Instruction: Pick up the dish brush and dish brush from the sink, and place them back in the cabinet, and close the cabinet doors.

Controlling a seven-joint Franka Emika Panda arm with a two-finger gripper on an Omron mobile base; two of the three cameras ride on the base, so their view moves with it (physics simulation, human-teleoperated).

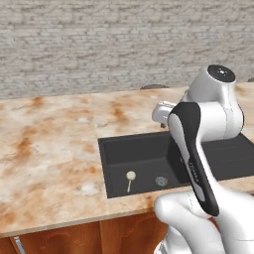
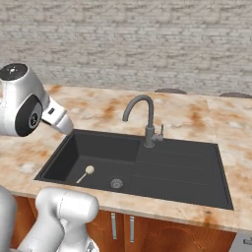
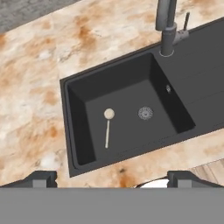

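Hand view, left to right: bare marbled desk [image 3: 35,100], then the sink [image 3: 72,127] wall, then the cream-headed dish brush [image 3: 108,127] flat on the basin floor, drain [image 3: 145,113] just to its right, tap [image 3: 166,26] further right at the rim. The brush's long axis runs roughly vertical in that view, head at the top, thin handle pointing back toward the fingers [image 3: 112,178]. The fingers are spread wide w/ nothing between them, hovering well above the basin, the brush abt centred between the two tips. Judgement: a straight descent won't do; the hand must also move left and forward to reach the handle. The black brush can't be made out.
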